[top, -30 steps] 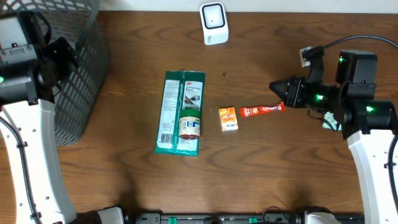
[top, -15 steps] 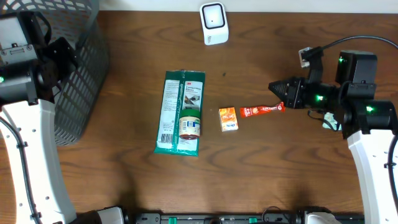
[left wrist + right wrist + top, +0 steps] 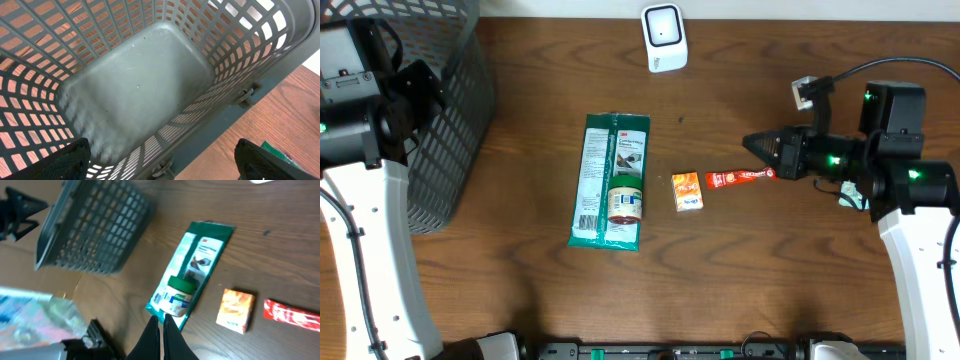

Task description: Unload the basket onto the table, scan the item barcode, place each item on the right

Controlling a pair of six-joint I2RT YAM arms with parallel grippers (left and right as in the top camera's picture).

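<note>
A white barcode scanner (image 3: 664, 37) stands at the table's far edge. Four items lie mid-table: a green 3M packet (image 3: 611, 180) with a small jar (image 3: 626, 202) on its near end, an orange box (image 3: 687, 191) and a red sachet (image 3: 741, 177). My right gripper (image 3: 750, 143) is shut and empty, its tip beyond the middle of the red sachet. In the right wrist view the shut fingers (image 3: 161, 325) point toward the jar (image 3: 179, 296) and green packet (image 3: 192, 265). My left gripper (image 3: 162, 165) hangs wide open over the basket, holding nothing.
A grey mesh basket (image 3: 445, 110) fills the table's far left corner; the left wrist view shows its bare floor (image 3: 135, 90). In the right wrist view the orange box (image 3: 235, 310) and red sachet (image 3: 292, 315) lie to the right of the fingers.
My right gripper has crept a little to the left, still shut. The left arm and all items are unmoved.
</note>
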